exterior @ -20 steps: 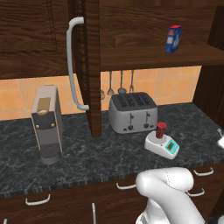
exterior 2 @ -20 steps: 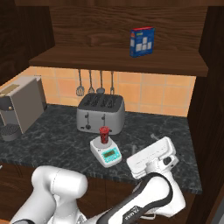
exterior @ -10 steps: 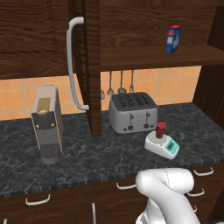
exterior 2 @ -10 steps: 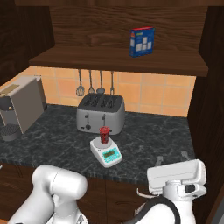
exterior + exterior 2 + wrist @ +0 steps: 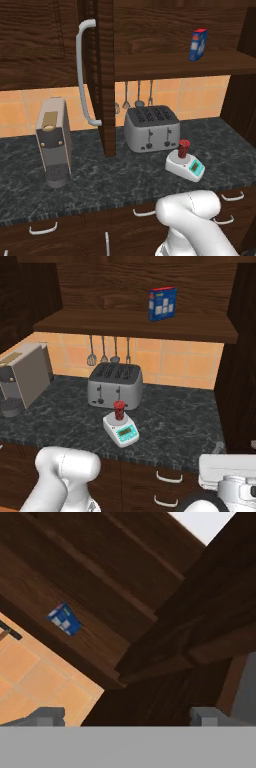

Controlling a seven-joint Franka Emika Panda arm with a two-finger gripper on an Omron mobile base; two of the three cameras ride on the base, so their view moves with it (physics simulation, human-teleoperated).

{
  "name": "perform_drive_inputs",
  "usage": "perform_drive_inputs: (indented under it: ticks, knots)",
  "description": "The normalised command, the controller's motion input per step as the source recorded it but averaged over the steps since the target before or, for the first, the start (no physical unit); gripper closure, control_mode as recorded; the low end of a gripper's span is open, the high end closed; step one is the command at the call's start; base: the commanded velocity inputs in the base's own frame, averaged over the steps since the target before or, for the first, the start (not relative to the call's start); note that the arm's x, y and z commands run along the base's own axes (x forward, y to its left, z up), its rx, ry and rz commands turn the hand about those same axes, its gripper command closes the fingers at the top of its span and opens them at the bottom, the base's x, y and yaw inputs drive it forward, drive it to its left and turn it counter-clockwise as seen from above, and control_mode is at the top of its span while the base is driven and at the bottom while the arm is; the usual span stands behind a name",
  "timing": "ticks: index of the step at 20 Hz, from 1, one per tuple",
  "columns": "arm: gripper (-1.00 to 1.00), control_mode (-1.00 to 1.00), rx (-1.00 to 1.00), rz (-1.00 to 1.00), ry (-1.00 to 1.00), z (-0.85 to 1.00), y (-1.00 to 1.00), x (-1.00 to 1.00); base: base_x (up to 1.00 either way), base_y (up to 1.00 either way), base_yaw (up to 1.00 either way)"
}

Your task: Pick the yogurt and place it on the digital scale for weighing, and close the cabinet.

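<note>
The yogurt [image 5: 184, 148] [image 5: 119, 409], a small dark red cup, stands upright on the digital scale [image 5: 186, 167] [image 5: 121, 430] in front of the toaster. The cabinet [image 5: 150, 30] is open: its left door [image 5: 106, 75] sticks out edge-on with a long pale handle [image 5: 84, 75], and its right door [image 5: 244, 351] [image 5: 200, 612] stands out at the right. My gripper [image 5: 127, 717] [image 5: 235, 446] is open and holds nothing. It sits low at the right, in front of the counter edge, pointing up at the right door.
A silver toaster [image 5: 151, 128] [image 5: 114, 386] stands behind the scale. A coffee machine [image 5: 53, 142] is at the counter's left. A blue box [image 5: 198, 44] [image 5: 162, 304] [image 5: 64, 618] sits on the cabinet shelf. Utensils [image 5: 109, 350] hang on the tiled wall. Drawers [image 5: 167, 478] lie below the counter.
My hand has moved to the right and a little down, away from the scale toward the right door. The yogurt stays on the scale; the doors have not moved.
</note>
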Motion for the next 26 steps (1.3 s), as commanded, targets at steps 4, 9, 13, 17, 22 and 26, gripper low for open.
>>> perform_drive_inputs:
  ticks: [4,9,13,17,22,26]
  knots:
    - [-1.0,-1.0,0.05,-0.1,0.27,0.48,-0.88,-0.17,0.0,0.0,0.0]
    - [-1.0,-1.0,0.09,-0.1,0.24,0.3,-0.68,-0.01,0.0,0.0,0.0]
    - [-1.0,-1.0,0.04,-0.01,0.08,0.07,-0.63,0.11,0.0,0.0,0.0]
    - [-1.0,-1.0,0.0,0.02,-0.03,0.45,-0.23,0.39,0.0,0.0,0.0]
    - [-1.0,-1.0,-0.05,0.08,-0.12,0.76,0.02,0.36,0.0,0.0,0.0]
    - [-1.0,-1.0,-0.18,0.18,-0.37,0.93,0.28,0.28,0.0,0.0,0.0]
